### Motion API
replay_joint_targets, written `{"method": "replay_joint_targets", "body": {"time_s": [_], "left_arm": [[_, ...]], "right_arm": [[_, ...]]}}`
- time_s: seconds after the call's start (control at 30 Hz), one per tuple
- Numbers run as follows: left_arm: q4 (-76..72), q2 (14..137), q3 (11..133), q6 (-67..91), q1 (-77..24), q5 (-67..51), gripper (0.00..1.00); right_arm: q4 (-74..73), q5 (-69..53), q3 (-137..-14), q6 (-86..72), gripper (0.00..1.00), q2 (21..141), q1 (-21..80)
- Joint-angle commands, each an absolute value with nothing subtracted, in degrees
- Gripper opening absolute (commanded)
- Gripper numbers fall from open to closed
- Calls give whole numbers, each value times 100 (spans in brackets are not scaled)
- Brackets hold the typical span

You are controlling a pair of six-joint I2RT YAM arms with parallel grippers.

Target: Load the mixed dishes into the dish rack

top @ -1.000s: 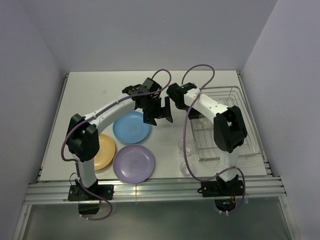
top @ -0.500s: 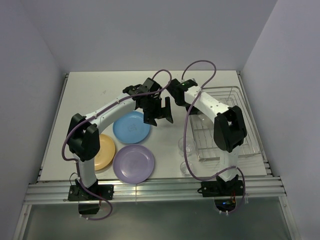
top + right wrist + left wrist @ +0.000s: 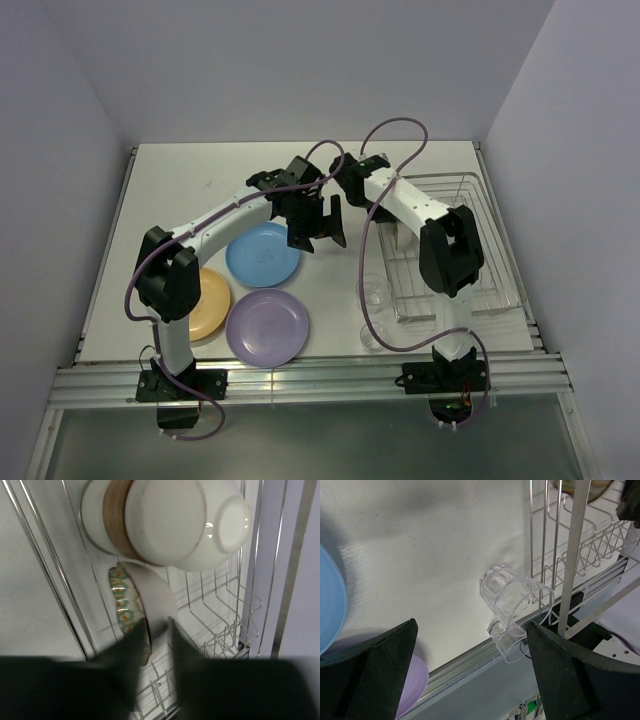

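Floral bowl (image 3: 122,605) stands on edge inside the rack (image 3: 478,215), below an upturned white bowl (image 3: 170,520) and a brown cup (image 3: 114,515). My right pincer (image 3: 156,625) straddles the floral bowl's rim, but it is blurred and I cannot tell whether it grips. Two clear glasses (image 3: 512,592) sit on the surface (image 3: 200,190) just beside the rack. My left pincer (image 3: 318,222) hangs spread wide, near the blue plate (image 3: 262,255), the orange plate (image 3: 208,302) and the purple plate (image 3: 267,327).
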State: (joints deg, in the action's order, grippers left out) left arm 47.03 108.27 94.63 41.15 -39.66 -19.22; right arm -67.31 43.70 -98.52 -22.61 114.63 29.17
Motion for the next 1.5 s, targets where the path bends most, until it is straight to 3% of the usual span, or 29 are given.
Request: {"method": "replay_joint_targets", "body": {"time_s": [0.0,0.47,0.8,1.1,1.3,1.47], "left_arm": [[4693,10749,9624,3964,-3946,-2004,97],[4623,10635,9475,3964,-3929,-2004,97],[4754,10784,9922,3964,-3937,-1942,96],[4791,10978,10538,3981,-3937,-2056,96],[3561,10460,10205,3842,-4060,-2496,96],[2840,9897,9888,2954,-4377,-1892,97]], "right_arm": [[-6662,4570,-10072,-2303,0,11566,2883],[-6284,3972,-9519,-2197,0,11136,2988],[-6724,5070,-9458,-2338,0,10802,2988],[-6750,5300,-9114,-2408,0,10301,2953],[-7180,4414,-9483,-2426,0,10125,2813],[-7444,3254,-9887,-2356,0,9932,2637]]}}
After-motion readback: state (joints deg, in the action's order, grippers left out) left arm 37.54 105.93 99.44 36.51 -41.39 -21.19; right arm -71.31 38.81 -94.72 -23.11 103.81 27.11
